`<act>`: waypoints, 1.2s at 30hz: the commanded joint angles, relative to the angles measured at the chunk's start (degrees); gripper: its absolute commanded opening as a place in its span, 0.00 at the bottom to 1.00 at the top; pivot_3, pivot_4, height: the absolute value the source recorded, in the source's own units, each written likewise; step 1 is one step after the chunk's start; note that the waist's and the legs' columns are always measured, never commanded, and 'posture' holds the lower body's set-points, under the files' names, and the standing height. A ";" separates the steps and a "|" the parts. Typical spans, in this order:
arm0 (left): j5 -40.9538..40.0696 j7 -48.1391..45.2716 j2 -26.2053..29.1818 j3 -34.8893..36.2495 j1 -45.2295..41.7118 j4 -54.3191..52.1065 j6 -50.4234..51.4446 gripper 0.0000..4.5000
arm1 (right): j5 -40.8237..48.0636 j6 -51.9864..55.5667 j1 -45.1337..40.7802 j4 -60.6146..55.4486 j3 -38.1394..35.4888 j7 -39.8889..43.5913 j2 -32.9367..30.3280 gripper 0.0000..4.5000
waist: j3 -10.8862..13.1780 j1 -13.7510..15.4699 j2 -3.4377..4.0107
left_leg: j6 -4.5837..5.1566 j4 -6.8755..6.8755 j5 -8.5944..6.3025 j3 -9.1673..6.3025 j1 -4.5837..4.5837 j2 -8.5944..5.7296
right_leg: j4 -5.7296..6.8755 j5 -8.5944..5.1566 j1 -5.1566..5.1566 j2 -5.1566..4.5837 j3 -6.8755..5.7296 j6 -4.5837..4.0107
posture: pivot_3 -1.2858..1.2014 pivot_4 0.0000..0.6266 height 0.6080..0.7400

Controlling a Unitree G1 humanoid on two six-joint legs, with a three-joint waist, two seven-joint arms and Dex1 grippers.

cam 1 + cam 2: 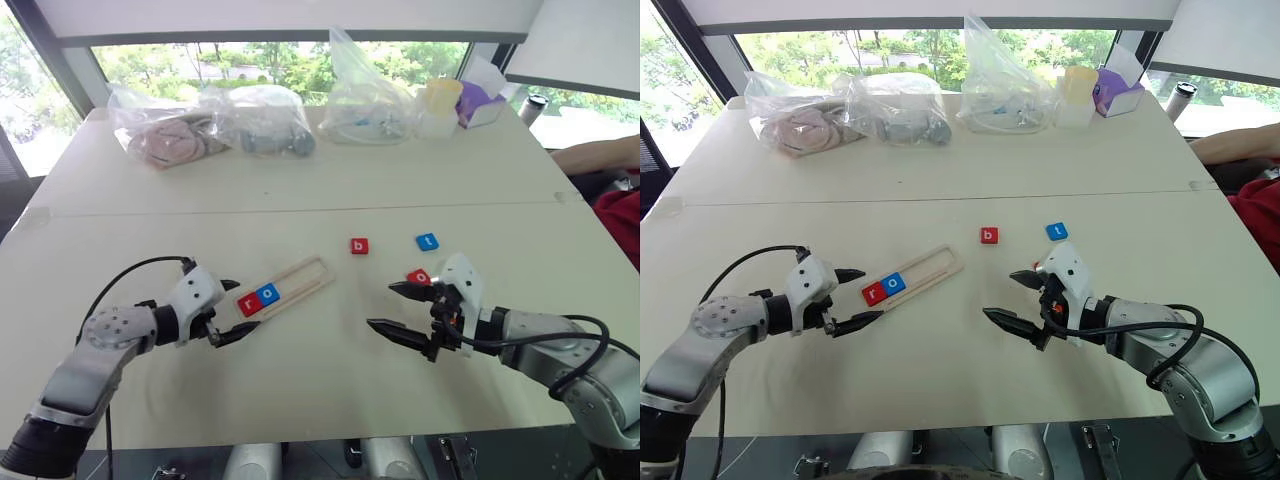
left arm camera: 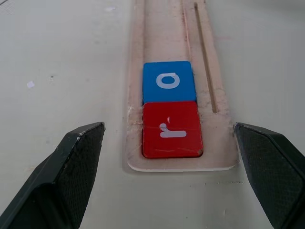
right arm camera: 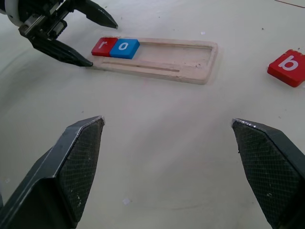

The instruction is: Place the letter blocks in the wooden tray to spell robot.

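The wooden tray (image 1: 300, 284) lies slantwise in the middle of the table, holding a red "r" block (image 1: 248, 304) and a blue "o" block (image 1: 267, 294) side by side at its near left end. My left gripper (image 1: 228, 312) is open at that end, one finger on each side of the tray's corner, holding nothing. A red "b" block (image 1: 359, 246) and a blue "t" block (image 1: 427, 241) lie loose beyond the tray. A red "o" block (image 1: 418, 277) sits just behind my right gripper (image 1: 398, 309), which is open and empty above the table.
Several clear plastic bags (image 1: 262, 120) of items line the table's far edge, with a purple tissue box (image 1: 481, 103) and a cup (image 1: 443, 95) at the far right. A person's arm (image 1: 600, 155) and red clothing show beyond the right edge.
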 commanded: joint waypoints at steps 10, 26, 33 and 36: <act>4.30 -0.71 -1.70 -4.19 1.99 3.38 -2.70 0.81 | -1.24 -2.18 -0.33 0.14 -0.34 -0.73 1.43 1.00 | -0.60 0.04 0.59 | 0.00 0.02 0.00 0.00 0.10 -0.03 | 0.00 -0.01 0.11 -0.02 0.00 0.03 | 0.52 0.24 1.00; 6.26 -20.92 5.77 -5.97 -15.12 27.93 -30.28 0.72 | -3.27 -4.35 0.50 2.35 -1.07 -0.58 1.74 1.00 | -0.92 -0.48 0.83 | 0.04 0.26 0.02 0.24 0.08 0.37 | 0.09 0.10 0.02 0.38 -0.11 -0.23 | 0.52 0.24 1.00; 5.83 -26.85 1.58 -8.23 -20.77 32.56 -30.71 0.72 | -3.59 -4.70 1.21 1.77 -1.15 -2.05 2.55 1.00 | -0.92 0.08 0.83 | 0.12 0.08 -0.03 0.19 -0.03 0.35 | 0.09 0.12 -0.06 0.45 -0.06 -0.22 | 0.52 0.24 1.00; 6.70 -27.34 0.07 -8.81 -22.25 33.88 -30.75 0.72 | -3.76 -4.59 1.48 1.40 -0.99 -2.73 2.97 1.00 | -0.92 0.05 0.82 | 0.14 0.09 -0.04 0.19 -0.05 0.31 | 0.07 0.11 -0.05 0.42 -0.05 -0.20 | 0.52 0.24 1.00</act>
